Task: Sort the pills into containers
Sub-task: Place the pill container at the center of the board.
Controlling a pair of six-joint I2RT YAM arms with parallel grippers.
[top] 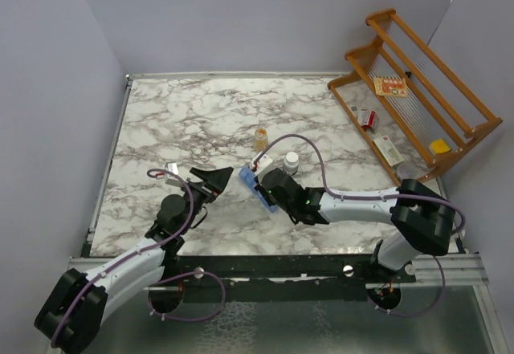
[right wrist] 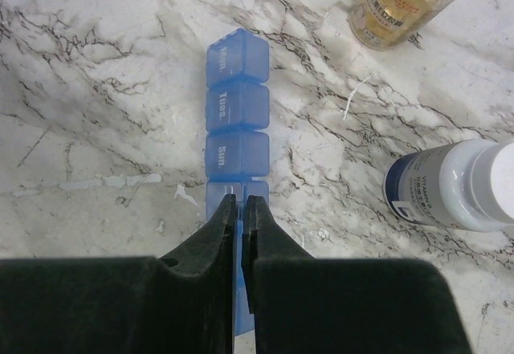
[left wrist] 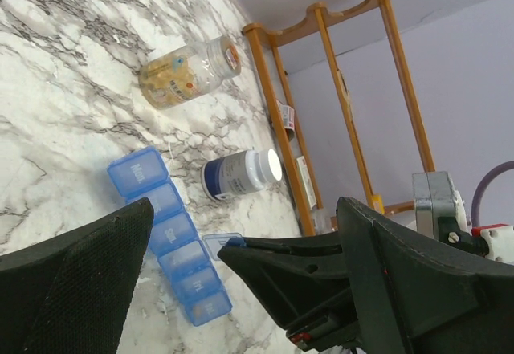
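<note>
The left gripper (top: pixel 215 181) hovers above the marble table (top: pixel 185 121), spread wide just left of the containers (top: pixel 259 187), a blue strip mid-table. The right gripper (right wrist: pixel 241 205) is pinched closed at one compartment, perhaps nipping its raised lid. A white-capped bottle (top: pixel 291 160) and an amber bottle (top: pixel 261 138) sit near.
</note>
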